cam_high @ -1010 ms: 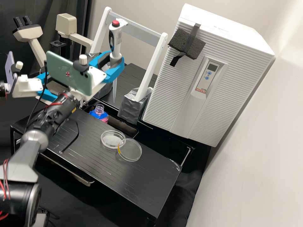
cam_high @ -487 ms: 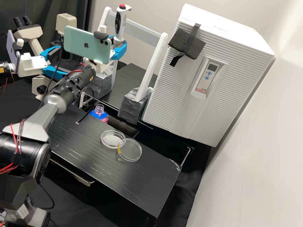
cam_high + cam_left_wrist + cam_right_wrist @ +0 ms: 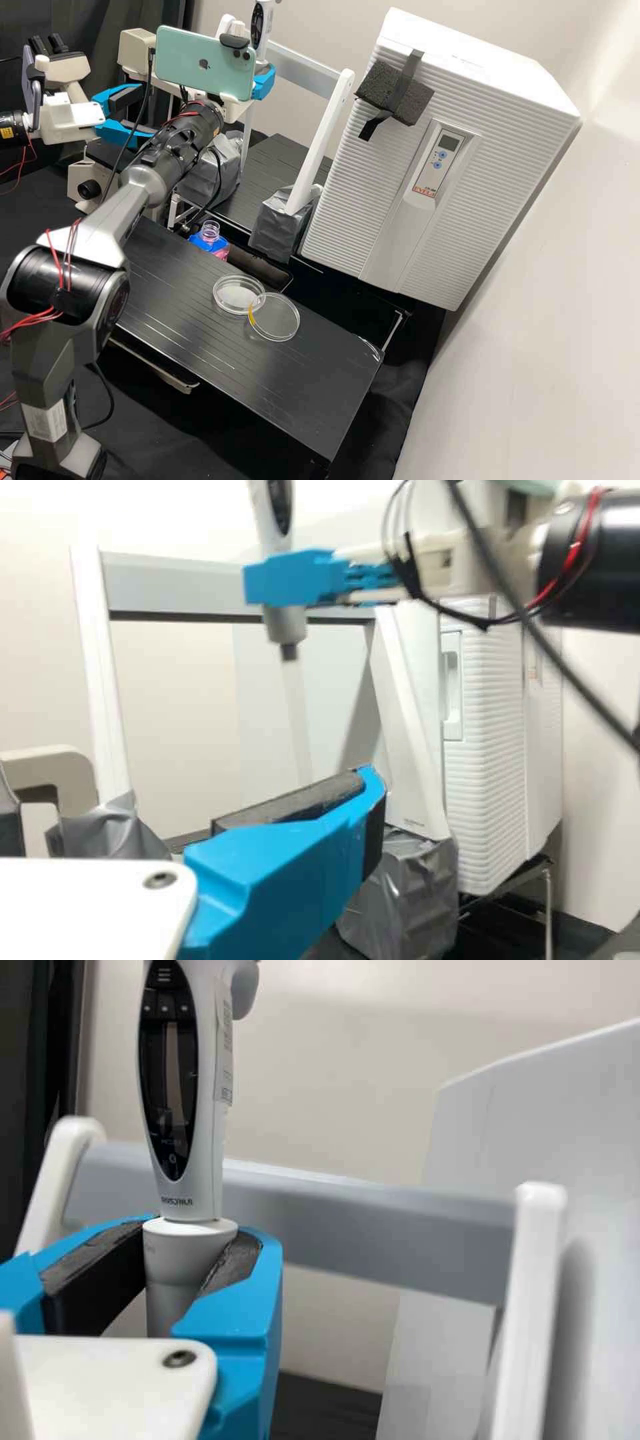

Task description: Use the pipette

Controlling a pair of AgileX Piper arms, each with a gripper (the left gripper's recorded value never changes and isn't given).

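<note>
A white pipette (image 3: 261,20) with a dark window stands upright at the top of the high view, in front of the white rack's crossbar (image 3: 303,67). My right gripper (image 3: 257,75) is shut on the pipette's lower body, and its thin shaft (image 3: 246,143) hangs below. In the right wrist view the pipette (image 3: 186,1090) rises from between the blue fingers of the right gripper (image 3: 178,1278). My left gripper (image 3: 117,113) hangs open at the far left, apart from the pipette. The left wrist view shows one of its own fingers (image 3: 290,870) and, farther off, the held pipette (image 3: 272,510).
Two clear petri dishes (image 3: 238,293) (image 3: 275,318) lie on the black platform (image 3: 300,380). A small bottle of pink liquid (image 3: 212,239) stands at its back edge. A large white ribbed machine (image 3: 433,160) fills the right. A microscope (image 3: 63,70) stands at the far left.
The right arm has carried the pipette up and back, from above the bottle to the rack's crossbar. The left gripper has risen and shifted a little to the right.
</note>
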